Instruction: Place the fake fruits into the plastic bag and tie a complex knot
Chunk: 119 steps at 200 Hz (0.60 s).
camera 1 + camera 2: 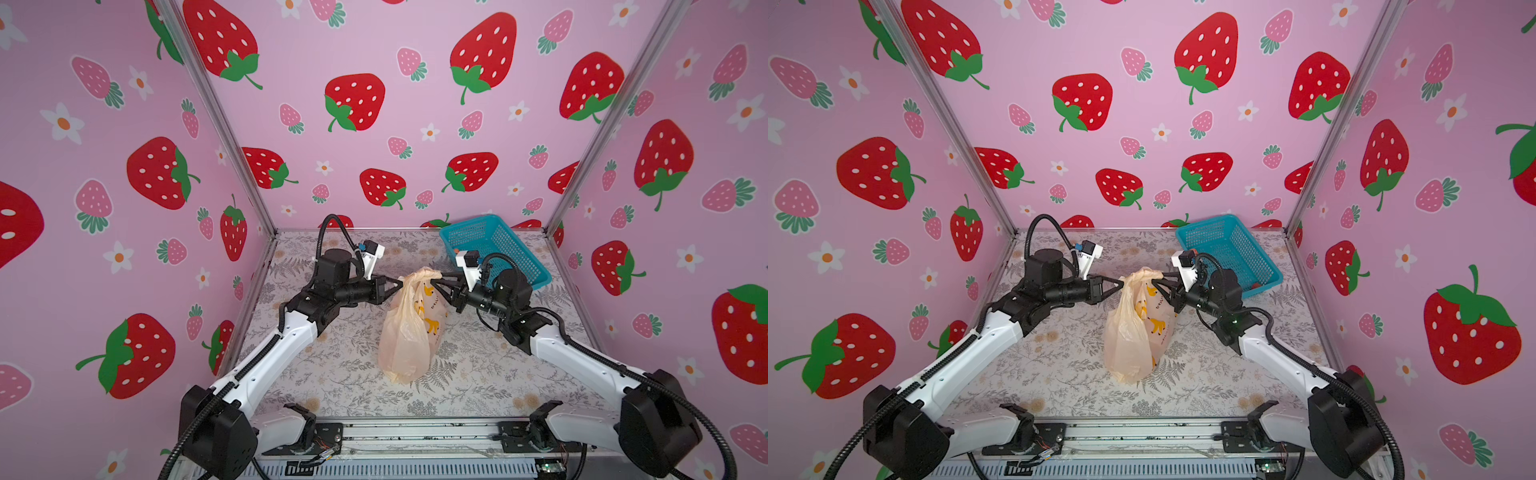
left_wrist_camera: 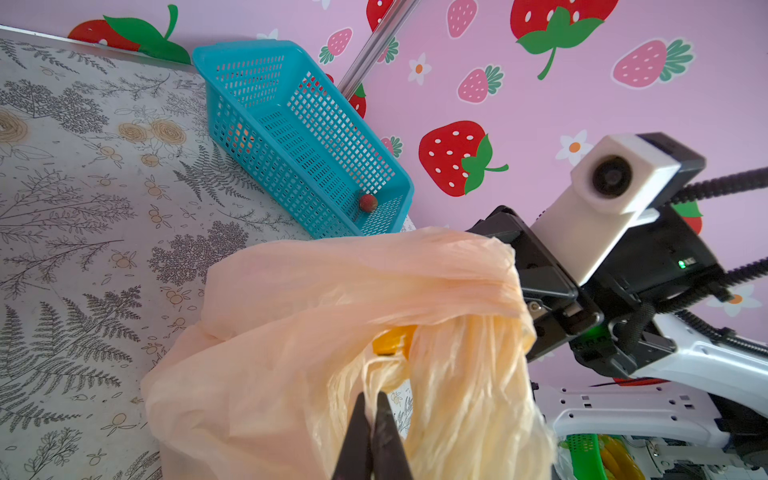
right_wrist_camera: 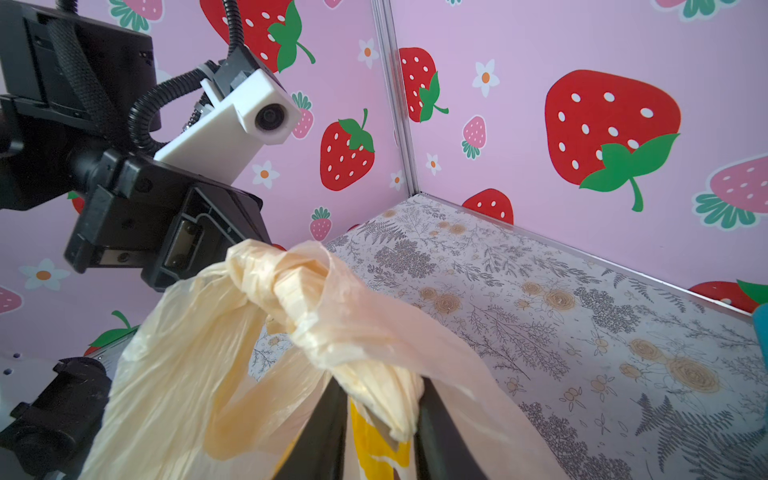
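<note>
Arm bases (image 1: pixel 216 432) sit nearest, at the bottom edge of both top views, on the rail at the front of the counter (image 1: pixel 332 374).

Left end effector (image 1: pixel 399 284) is just left of frame centre. Its jaws are pressed tight together, pinching a thin strand of the plastic bag (image 1: pixel 405 332); its fingers (image 2: pixel 353 440) show lower-middle in the left wrist view.

The bag stands upright mid-counter, centre frame, neck gathered btwn the two end effectors. At the top there's what looks like a loose knot (image 3: pixel 282 282).

Right end effector (image 1: pixel 435 279) is just right of centre. Its jaws are part-way apart w/ a twisted handle bunch filling the gap. They're still closing around the film, so it's not yet a grip on the bag.

Blue mesh basket (image 1: pixel 494 245) is at upper right of the counter, w/ at least one small red fake fruit (image 2: pixel 368 203) in a corner. Any fruit inside the bag can't be made out thru the film.

Handling, my read:
- **Material:** film is thin, crinkly, v. light, no stiffness. It goes where it's pulled and slack sags.
- **Where to hold:** prob slippery when flat, so take the twisted handle ends, not the smooth wall. Grip close to the knot for control, further out for length to loop.
- **Risk:** a hard pull could stretch or tear the handles, or tip the bag, since the contents likely weigh little. Pull evenly both sides.
</note>
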Tool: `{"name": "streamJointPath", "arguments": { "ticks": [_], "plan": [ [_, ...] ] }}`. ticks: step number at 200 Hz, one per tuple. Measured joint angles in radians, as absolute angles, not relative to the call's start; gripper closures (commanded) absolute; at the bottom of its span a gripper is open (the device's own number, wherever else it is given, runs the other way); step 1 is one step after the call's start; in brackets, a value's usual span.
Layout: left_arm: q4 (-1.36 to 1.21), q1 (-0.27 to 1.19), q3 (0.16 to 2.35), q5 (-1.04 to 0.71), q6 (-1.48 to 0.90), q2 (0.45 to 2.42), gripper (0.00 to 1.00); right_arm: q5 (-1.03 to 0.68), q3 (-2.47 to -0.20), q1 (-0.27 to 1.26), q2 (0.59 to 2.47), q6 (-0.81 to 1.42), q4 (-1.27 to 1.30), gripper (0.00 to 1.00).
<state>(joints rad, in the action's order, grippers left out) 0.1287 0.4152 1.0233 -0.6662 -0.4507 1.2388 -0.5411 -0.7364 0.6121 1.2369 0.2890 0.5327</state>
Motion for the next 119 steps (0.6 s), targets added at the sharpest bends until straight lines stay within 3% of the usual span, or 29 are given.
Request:
{"name": "streamJointPath", "arguments": {
  "ticks": [56, 119],
  "plan": [
    [0.127, 0.415, 1.023, -0.667, -0.451, 1.239, 1.0, -0.541, -0.737, 0.611, 1.237, 0.29, 0.53, 1.0],
    [0.123, 0.415, 1.023, -0.666, -0.451, 1.239, 1.0, -0.526, -0.737, 0.607, 1.225, 0.294, 0.506, 1.0]
  ]
}}
